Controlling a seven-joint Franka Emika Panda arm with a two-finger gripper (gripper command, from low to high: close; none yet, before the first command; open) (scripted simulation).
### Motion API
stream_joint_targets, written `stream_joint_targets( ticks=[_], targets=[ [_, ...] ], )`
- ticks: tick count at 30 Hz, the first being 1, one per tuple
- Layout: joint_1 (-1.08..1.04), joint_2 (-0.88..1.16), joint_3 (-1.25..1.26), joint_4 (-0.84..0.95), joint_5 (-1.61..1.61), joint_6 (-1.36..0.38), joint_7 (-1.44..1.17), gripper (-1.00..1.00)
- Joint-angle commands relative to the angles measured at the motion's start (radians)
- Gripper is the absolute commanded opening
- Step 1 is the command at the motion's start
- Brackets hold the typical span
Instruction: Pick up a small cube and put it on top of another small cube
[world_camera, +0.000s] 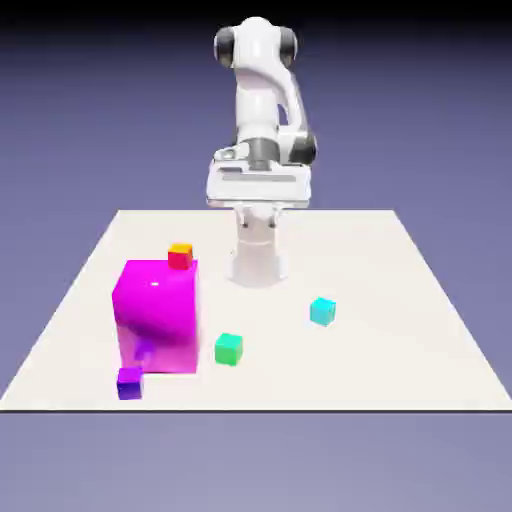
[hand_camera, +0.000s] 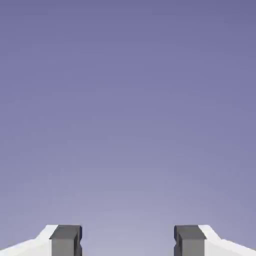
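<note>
The tiny purple cube (world_camera: 129, 383) sits near the table's front edge, at the exterior view's left, just in front of the big magenta block. The tiny green cube (world_camera: 229, 349) rests on the table to the right of that block, apart from it. My gripper (world_camera: 258, 192) hangs high above the table's far side, close to the robot's base and well away from both cubes. In the hand view the gripper (hand_camera: 127, 242) faces only the blue-violet backdrop; its two grey fingertips (hand_camera: 65, 241) stand wide apart with nothing between them, so it is open.
A big magenta block (world_camera: 156, 315) stands at the left of the white table (world_camera: 400, 300). A small red-and-orange cube (world_camera: 180, 255) sits on top of it, near the back edge. A small cyan cube (world_camera: 322, 311) lies to the right of the middle.
</note>
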Motion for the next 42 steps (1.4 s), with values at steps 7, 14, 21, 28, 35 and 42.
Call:
stream_joint_targets(
  ticks=[7, 14, 21, 28, 35, 42],
  targets=[
    [0.049, 0.254, -0.149, 0.184, 0.077, -0.183, -0.137, 0.0],
    [0.098, 0.507, -0.297, 0.369, 0.154, -0.366, -0.274, 0.0],
    [0.147, 0.761, -0.446, 0.553, 0.23, -0.549, -0.412, 0.0],
    [0.196, 1.015, -0.595, 0.738, 0.307, -0.732, -0.549, 0.0],
    [0.245, 1.268, -0.743, 0.922, 0.384, -0.916, -0.686, 0.0],
    [0.215, 1.428, -0.713, 0.936, 0.47, -0.84, -0.754, -1.0]
  ],
)
